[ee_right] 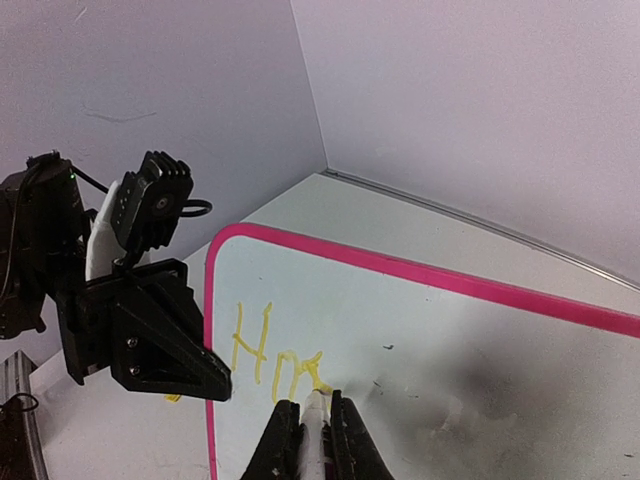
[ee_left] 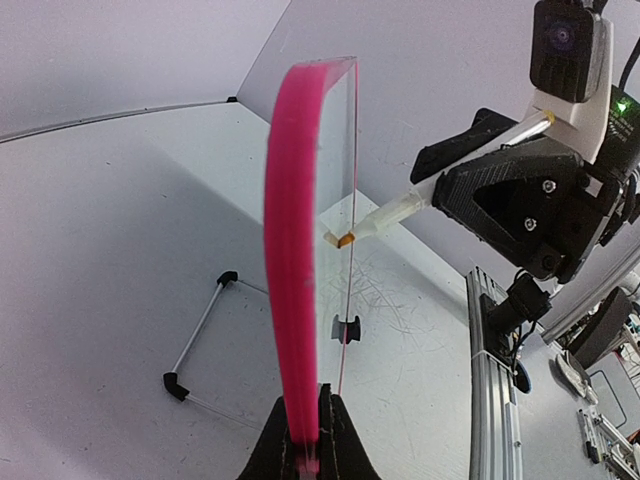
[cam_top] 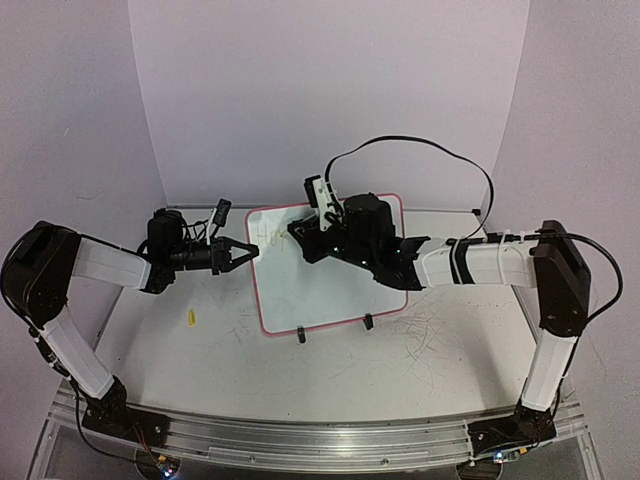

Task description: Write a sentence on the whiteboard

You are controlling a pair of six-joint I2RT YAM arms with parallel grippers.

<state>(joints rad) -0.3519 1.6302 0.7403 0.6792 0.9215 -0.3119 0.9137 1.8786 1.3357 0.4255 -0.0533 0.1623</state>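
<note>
Top view. Count: one whiteboard (cam_top: 300,290), two black clip feet (cam_top: 301,336) on its lower edge, two grippers, and one small yellow piece (cam_top: 190,318) on the table (cam_top: 150,360) at lower left. Grey scratch marks (cam_top: 430,340) cover the table at lower right. The whiteboard sits at frame centre. The left gripper (cam_top: 245,253) is at its left edge. The right gripper (cam_top: 297,232) is over its upper left area, beside the sentence (cam_top: 268,232), which is only a few faint yellow letters. What the right gripper holds is not clear from here.

Left wrist view. The whiteboard is seen edge-on, its pink frame (ee_left: 295,250) running from bottom centre to the top. The left gripper is clenched on that frame at the bottom edge. There is one marker (ee_left: 385,222). It sticks out of the right gripper at right, and its yellow tip touches the board face at mid-frame. One clip foot shows below the tip.

Right wrist view. The right gripper, at bottom centre, is clamped around the marker. The marker's tip rests on the whiteboard at the last stroke of the sentence, which reads roughly "Ho" plus an unfinished letter. The left gripper meets the frame at lower left.
</note>
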